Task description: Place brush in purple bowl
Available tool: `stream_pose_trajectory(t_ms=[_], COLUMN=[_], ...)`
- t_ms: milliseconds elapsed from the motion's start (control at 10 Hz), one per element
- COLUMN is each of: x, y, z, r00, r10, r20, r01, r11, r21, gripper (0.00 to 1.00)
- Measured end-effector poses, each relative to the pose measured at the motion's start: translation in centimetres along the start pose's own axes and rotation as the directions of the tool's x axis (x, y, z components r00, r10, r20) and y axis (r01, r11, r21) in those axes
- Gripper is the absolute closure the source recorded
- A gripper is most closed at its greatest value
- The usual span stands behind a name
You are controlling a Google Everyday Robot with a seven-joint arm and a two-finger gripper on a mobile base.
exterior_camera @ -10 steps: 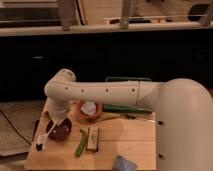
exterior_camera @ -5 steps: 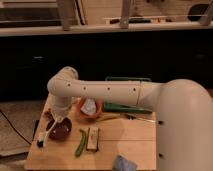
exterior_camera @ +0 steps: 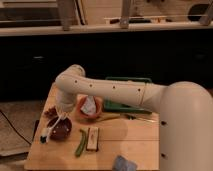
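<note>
The purple bowl (exterior_camera: 61,131) sits at the left of the wooden table (exterior_camera: 115,145), dark inside. My gripper (exterior_camera: 54,124) hangs from the white arm at the bowl's back rim. A thin whitish piece that looks like the brush (exterior_camera: 50,129) slants from the gripper down past the bowl's left edge to a dark tip. I cannot tell where the gripper ends and the brush begins, nor whether the brush touches the bowl.
An orange bowl (exterior_camera: 90,108) with a white thing in it stands behind and to the right of the purple bowl. A long green vegetable (exterior_camera: 80,143) and a brown block (exterior_camera: 92,138) lie to the right. A green tray (exterior_camera: 128,94) is at the back, a blue-grey object (exterior_camera: 124,163) at the front edge.
The arm's wrist and the gripper have shifted a little to the right, closer over the purple bowl. The other objects have not moved.
</note>
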Motion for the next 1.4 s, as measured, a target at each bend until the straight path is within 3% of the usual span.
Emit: stream_pose_trajectory(t_ms=[700, 1400], x=[3.3, 5.0], y=[0.3, 0.6], z=[0.0, 2.4], r00=[0.996, 0.991], r10=[0.056, 0.079], r20=[-0.065, -0.104], r01=[-0.057, -0.084], r11=[0.998, 0.996], r21=[-0.016, -0.044], gripper=[1.0, 1.0])
